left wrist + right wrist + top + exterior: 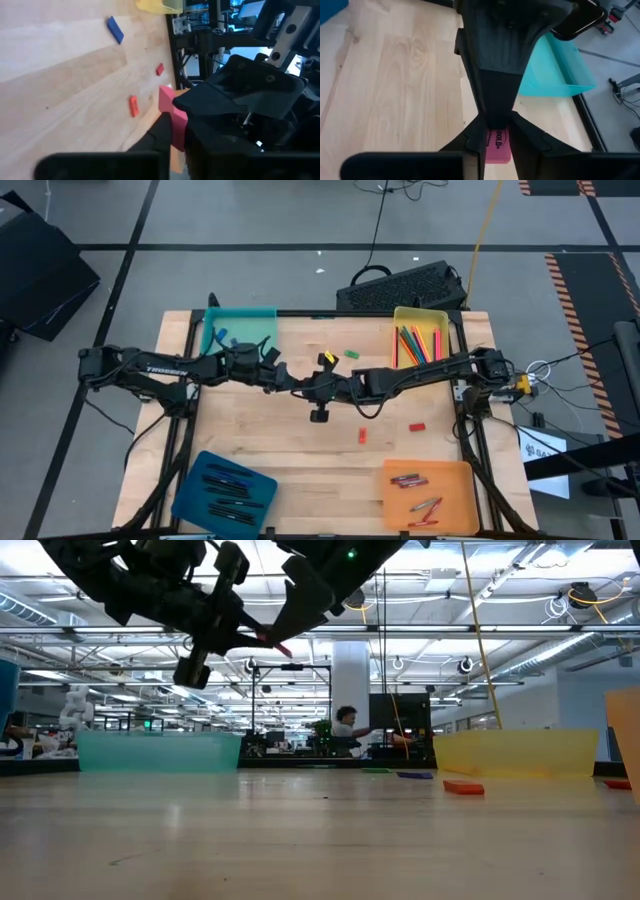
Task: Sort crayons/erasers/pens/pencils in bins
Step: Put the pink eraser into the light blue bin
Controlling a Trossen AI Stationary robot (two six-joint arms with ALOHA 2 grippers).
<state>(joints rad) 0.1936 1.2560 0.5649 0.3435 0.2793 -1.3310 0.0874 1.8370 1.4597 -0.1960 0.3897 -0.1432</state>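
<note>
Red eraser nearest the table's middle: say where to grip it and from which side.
Grip the red eraser across its two long sides at mid-length, with the tool coming straight down. It lies flat on the table with nothing beside it.

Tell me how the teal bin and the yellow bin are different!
Colour: the teal bin is blue-green, the yellow bin is bright yellow.
Contents: the yellow bin holds long thin pencils; the teal bin holds only a few small blue pieces.
Place: in the high view the teal bin sits on the left side of the table, the yellow bin on its right.
Both are shallow rectangular trays at the table's far edge.
</note>
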